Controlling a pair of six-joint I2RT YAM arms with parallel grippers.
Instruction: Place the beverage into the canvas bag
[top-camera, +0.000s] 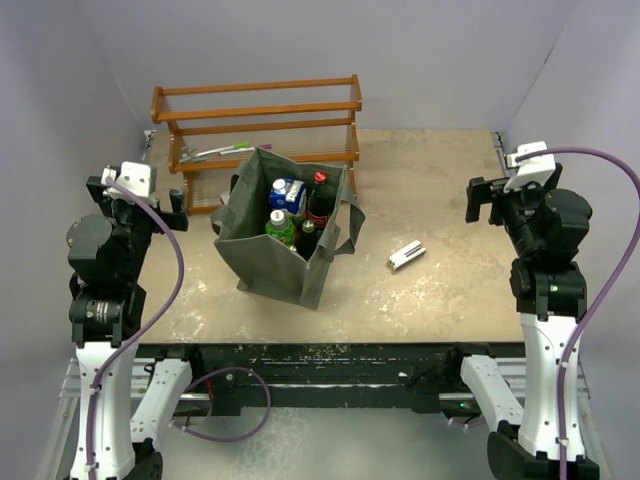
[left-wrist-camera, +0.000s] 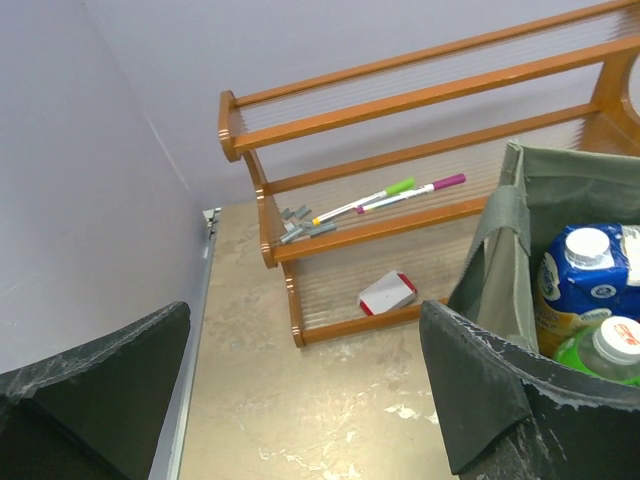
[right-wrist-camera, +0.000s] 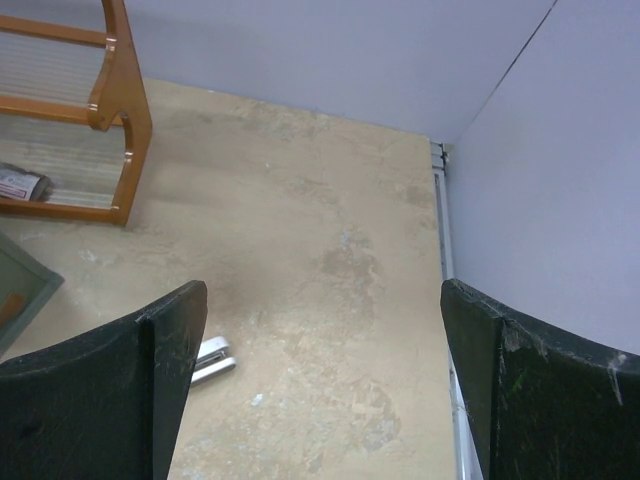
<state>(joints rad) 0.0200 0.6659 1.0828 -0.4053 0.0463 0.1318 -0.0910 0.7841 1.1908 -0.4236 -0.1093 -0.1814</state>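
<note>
Drinks (top-camera: 290, 212) stand in the bag (top-camera: 262, 258) by the rack (top-camera: 258, 108).
Left gripper (top-camera: 137, 198) and right gripper (top-camera: 512, 196) hang at the table's (top-camera: 430, 300) sides, jaws spread, holding nothing.

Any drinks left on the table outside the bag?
No, the drinks all stand inside the canvas bag; outside it the table holds only a small white object and a wooden rack.

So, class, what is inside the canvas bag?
Inside the canvas bag stand a blue carton, a green bottle and a dark red-capped bottle. Their lower parts and the bag's bottom are hidden by its walls.
</note>
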